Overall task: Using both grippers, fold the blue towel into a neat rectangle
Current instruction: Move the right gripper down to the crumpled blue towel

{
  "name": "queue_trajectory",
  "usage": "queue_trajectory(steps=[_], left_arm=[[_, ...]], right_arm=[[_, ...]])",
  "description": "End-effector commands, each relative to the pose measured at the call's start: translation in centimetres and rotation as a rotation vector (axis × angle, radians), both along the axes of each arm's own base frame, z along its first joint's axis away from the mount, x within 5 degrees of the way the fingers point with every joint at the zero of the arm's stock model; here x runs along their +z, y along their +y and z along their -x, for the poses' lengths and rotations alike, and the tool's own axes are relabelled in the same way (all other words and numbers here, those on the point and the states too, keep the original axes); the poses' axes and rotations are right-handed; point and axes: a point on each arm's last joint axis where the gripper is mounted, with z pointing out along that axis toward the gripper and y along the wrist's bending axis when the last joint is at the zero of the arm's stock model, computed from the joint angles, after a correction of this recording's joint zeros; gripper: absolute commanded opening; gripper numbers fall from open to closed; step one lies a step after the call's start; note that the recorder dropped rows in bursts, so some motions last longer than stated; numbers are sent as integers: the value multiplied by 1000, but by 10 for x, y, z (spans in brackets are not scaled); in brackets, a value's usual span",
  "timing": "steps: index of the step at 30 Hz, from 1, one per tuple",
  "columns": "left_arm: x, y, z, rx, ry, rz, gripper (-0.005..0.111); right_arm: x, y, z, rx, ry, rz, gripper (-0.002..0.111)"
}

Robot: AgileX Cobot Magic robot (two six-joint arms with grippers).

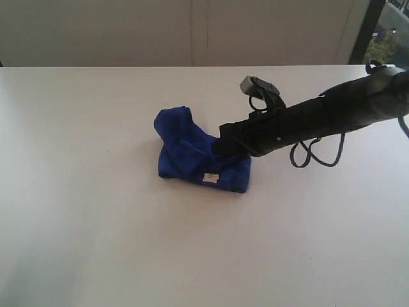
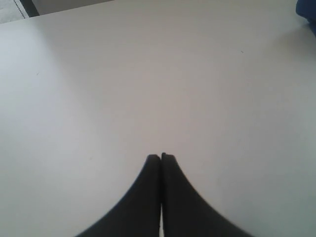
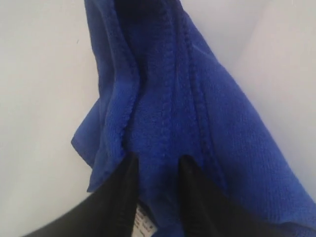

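Right hand (image 3: pixel 158 159) parted astride the blue towel (image 1: pixel 192 150), its white label (image 1: pixel 210 178) unreadable; left hand (image 2: pixel 161 156) pressed together

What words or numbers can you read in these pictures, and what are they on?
White label on the blue towel: tiny dark print, too small and blurred to read.
No other words, numbers or signs show in any view.
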Motion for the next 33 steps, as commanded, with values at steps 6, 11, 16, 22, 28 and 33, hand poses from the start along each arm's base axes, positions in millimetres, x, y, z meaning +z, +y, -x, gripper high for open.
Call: queue_trajectory(steps=[6,11,16,22,28,33], left_arm=[[-1,0,0,2,-4,6,0],[-1,0,0,2,-4,6,0],[-1,0,0,2,-4,6,0],[-1,0,0,2,-4,6,0],[-1,0,0,2,-4,6,0],[-1,0,0,2,-4,6,0]], right_arm=[[1,2,0,4,1,-11,31],[1,12,4,25,5,-8,31],[0,16,6,34,0,6,31],[-1,15,6,49,-6,25,31],[-3,12,2,-1,-24,57,9],[-2,11,0,-28,-18,39,0]])
